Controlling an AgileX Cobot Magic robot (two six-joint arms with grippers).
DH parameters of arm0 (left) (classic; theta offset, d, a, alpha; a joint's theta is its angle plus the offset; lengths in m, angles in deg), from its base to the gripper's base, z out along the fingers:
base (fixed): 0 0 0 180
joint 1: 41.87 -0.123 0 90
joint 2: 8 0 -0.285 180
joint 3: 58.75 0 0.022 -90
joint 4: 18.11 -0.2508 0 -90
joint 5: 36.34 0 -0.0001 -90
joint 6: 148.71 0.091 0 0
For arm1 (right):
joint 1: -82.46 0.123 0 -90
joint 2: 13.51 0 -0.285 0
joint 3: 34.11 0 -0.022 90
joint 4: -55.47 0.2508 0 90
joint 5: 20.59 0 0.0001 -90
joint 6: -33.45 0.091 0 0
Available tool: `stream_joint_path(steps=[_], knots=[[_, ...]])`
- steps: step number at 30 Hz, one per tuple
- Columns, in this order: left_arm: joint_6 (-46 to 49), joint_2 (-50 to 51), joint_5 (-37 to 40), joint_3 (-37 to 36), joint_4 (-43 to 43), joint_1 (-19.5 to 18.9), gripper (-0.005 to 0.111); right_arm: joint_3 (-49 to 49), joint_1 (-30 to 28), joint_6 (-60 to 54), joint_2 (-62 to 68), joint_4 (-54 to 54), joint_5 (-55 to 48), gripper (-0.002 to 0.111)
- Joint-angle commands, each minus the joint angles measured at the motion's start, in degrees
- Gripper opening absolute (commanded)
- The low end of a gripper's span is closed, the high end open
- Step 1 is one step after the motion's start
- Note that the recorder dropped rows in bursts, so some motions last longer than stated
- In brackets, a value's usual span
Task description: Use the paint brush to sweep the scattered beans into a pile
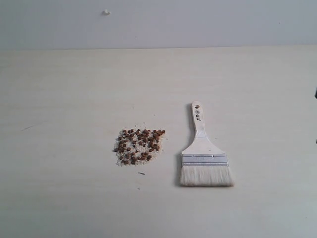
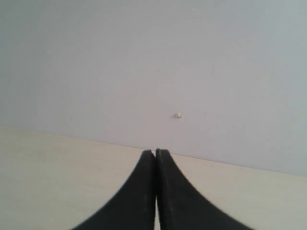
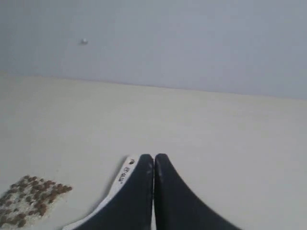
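Observation:
The reddish-brown beans (image 1: 139,146) lie gathered in one dense pile with whitish crumbs at the table's middle. They also show in the right wrist view as a cluster, the beans (image 3: 29,199). The paint brush (image 1: 203,156) lies flat to the right of the pile, handle pointing away, bristles toward the front edge. Only dark bits of my right arm show at the right edge of the exterior view. My right gripper (image 3: 154,157) is shut and empty, above the table with the brush handle (image 3: 125,173) showing beside its fingers. My left gripper (image 2: 155,152) is shut on nothing, facing the back wall.
The pale wooden table (image 1: 74,89) runs back to a grey wall (image 1: 198,22) that carries a small white knob (image 1: 106,12). A few stray specks (image 1: 141,173) lie just in front of the pile.

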Motion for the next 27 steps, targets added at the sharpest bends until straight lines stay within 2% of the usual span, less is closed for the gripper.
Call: stream_joint_path(steps=[1,4,7,13,27], knots=[[-0.04,0.08,0.16,-0.12,-0.03,0.28,0.0,8.73,-1.15,-0.62,-11.18,0.98,5.92,0.0],[-0.04,0.08,0.16,-0.12,-0.03,0.28,0.0,11.13,-3.41,-0.62,-18.3,0.98,7.07,0.0],[-0.04,0.08,0.16,-0.12,-0.03,0.28,0.0,11.13,-5.69,-0.85,-22.87,0.86,4.04,0.0],[-0.04,0.08,0.2,-0.12,-0.03,0.28,0.0,11.13,-8.99,-0.64,-27.94,0.97,3.8,0.0],[-0.04,0.08,0.2,-0.12,-0.03,0.28,0.0,11.13,-9.15,-0.49,-29.45,0.98,4.05,0.0]])
